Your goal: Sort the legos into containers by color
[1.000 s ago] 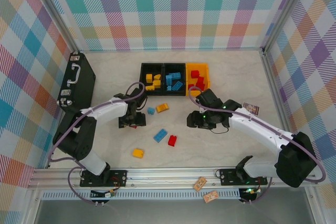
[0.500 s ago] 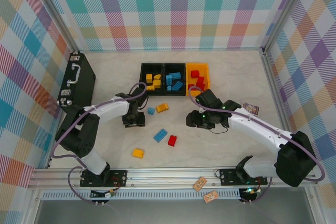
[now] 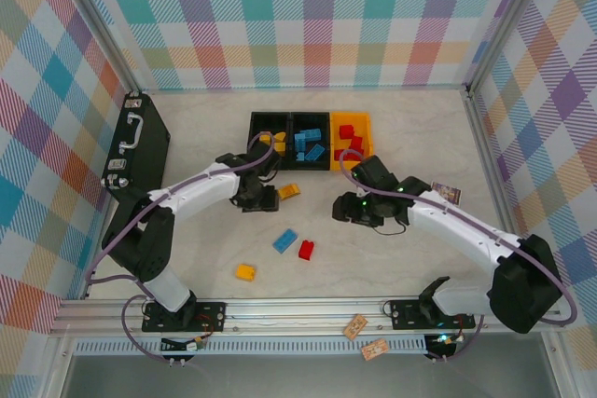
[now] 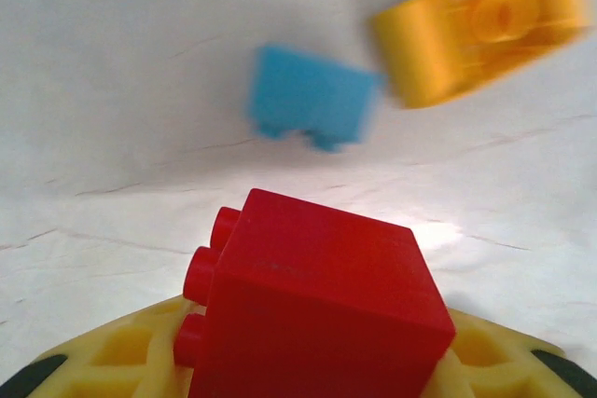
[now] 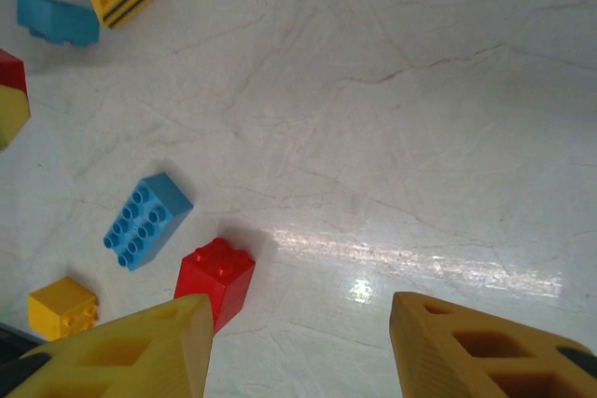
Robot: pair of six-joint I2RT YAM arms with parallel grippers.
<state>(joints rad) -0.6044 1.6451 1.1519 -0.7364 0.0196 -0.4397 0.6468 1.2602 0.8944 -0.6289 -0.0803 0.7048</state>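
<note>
Left gripper (image 3: 254,195) clamped a chunky red plastic brick (image 4: 317,305), right gripper (image 5: 298,342) gaped wide; a loose grip might've dropped it short of the orange-yellow plastic bin (image 3: 367,132).

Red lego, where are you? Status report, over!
Left gripper shut on red lego. Right gripper open, empty. Blue lego, yellow lego loose just ahead.

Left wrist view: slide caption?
Left pincer grips a red lego; a blue lego and a yellow lego lie on the table beyond.
</note>
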